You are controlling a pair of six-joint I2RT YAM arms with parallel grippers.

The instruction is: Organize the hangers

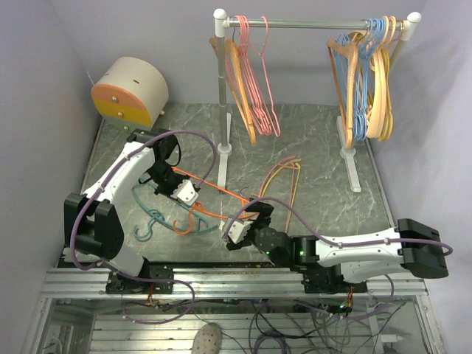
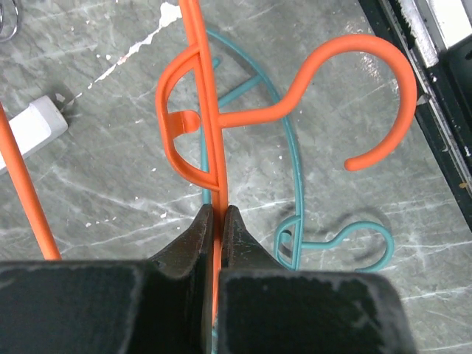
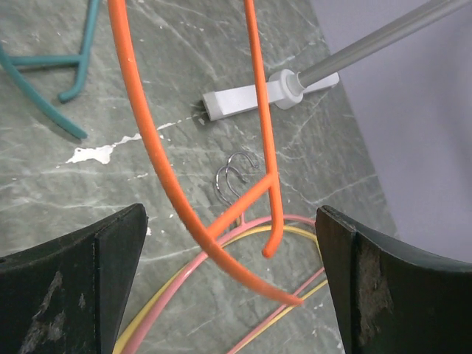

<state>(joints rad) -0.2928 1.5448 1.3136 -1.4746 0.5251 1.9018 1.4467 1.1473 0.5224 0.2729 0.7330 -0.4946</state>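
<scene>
My left gripper (image 1: 186,193) (image 2: 218,214) is shut on the shoulder bar of an orange hanger (image 1: 221,193) (image 2: 210,110), held above the table with its hook (image 2: 372,96) curling off to the side. My right gripper (image 1: 234,231) (image 3: 230,218) is open, and the orange hanger's far end (image 3: 243,236) hangs between its fingers without touching them. A teal hanger (image 1: 147,214) (image 2: 295,184) lies on the table under the left arm. Pink and yellow hangers (image 1: 284,175) (image 3: 221,273) lie flat beneath the right gripper. More pink and orange hangers (image 1: 251,81) hang at the rail's left end.
The rail (image 1: 317,23) stands on two posts with white feet (image 1: 223,151) (image 3: 243,102) (image 1: 352,166). A bunch of light-blue and tan hangers (image 1: 365,81) hangs at its right end. A beige and orange drum (image 1: 129,92) sits at the back left. Walls close in on both sides.
</scene>
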